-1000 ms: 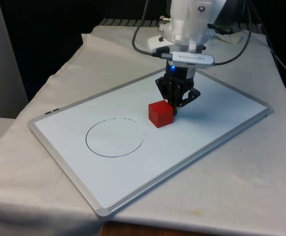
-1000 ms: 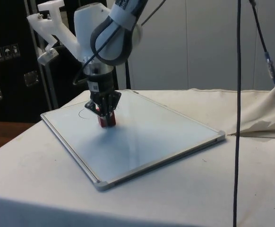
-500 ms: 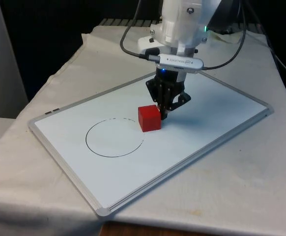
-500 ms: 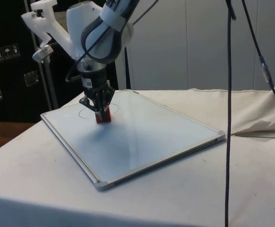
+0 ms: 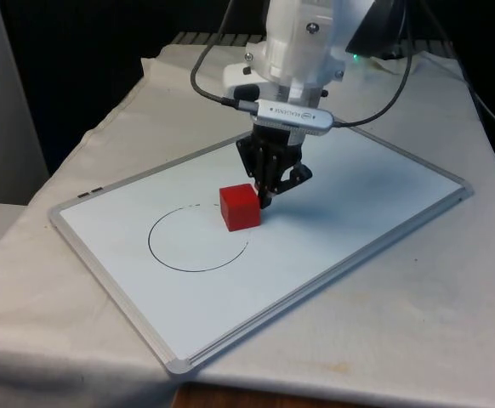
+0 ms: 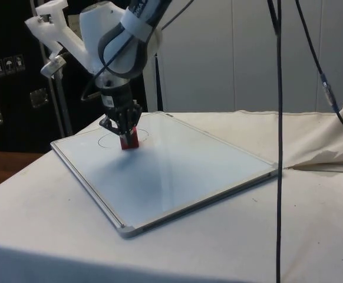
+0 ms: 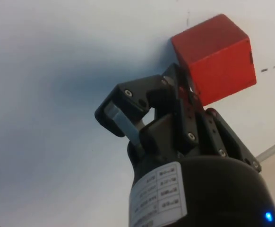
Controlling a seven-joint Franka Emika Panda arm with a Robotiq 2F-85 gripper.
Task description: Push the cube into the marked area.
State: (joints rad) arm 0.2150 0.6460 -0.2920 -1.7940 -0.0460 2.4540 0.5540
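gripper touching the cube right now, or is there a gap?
Touching. In the wrist view one finger of the gripper presses against the red cube's side with no whiteboard visible between them; the front view agrees.

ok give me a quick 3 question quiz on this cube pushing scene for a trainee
1. True or false: the red cube lies wholly inside the drawn circle.
2. Multiple choice: the gripper is at the cube's side towards
A) the front view's left
B) the front view's right
C) the camera
3. Fill in: the circle is drawn on a ______ that lies on the white cloth.

Key:
1. False. The cube sits at the circle's edge, on the front view's right side, and overlaps the line.
2. B
3. whiteboard
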